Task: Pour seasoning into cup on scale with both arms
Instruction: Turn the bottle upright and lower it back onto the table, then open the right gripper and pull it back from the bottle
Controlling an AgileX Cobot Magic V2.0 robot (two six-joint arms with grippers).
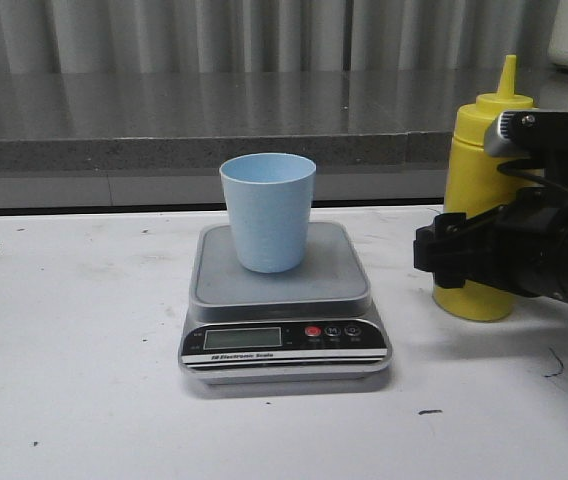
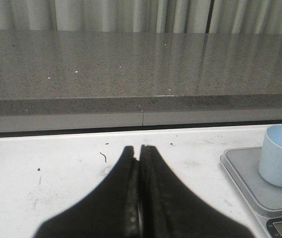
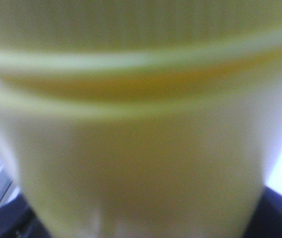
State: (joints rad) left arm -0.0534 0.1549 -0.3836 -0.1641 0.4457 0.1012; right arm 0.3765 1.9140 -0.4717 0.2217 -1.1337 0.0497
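I have the right end effector (image 1: 442, 258) around the seasoning (image 1: 481, 180); clamping cannot be confirmed. Left end effector (image 2: 140, 163) is together. Next: back away from the seasoning.

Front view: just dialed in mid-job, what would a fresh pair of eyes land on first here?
The pale blue cup standing upright in the middle of the silver scale, centre of the white table. Next, the tall yellow seasoning bottle to the right, with the right gripper at its body. In the left wrist view, the left gripper is shut and empty, left of the scale.
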